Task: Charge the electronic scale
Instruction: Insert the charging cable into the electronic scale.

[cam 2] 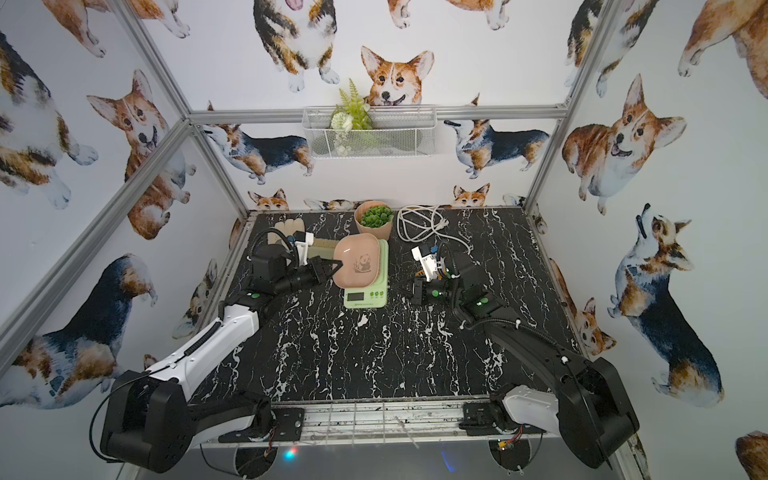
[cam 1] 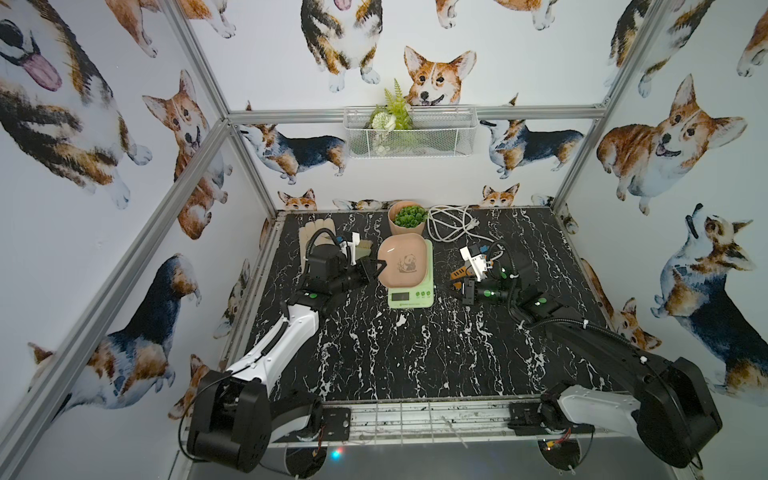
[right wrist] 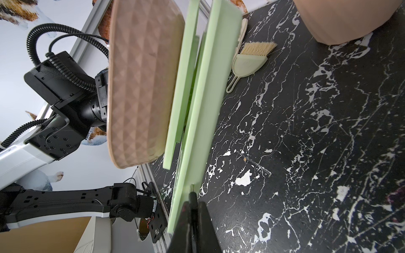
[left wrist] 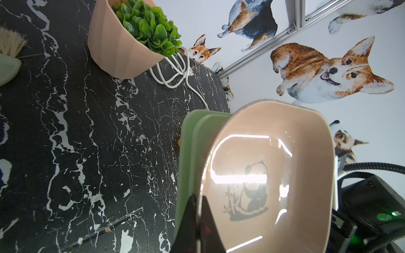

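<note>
Pinching the rim of the tray (cam 1: 405, 259) with my left gripper (left wrist: 198, 197), I have those jaws clenched on its pinkish edge. My right gripper (right wrist: 192, 204) is clamped on a thin black plug (right wrist: 192, 196), whose tip is against the green side of the electronic scale (cam 1: 411, 297). The scale sits mid-table (cam 1: 374, 353) between my 2 grippers, just in front of the plant pot (cam 1: 405, 227). Its tray overhangs toward my left arm.
</note>
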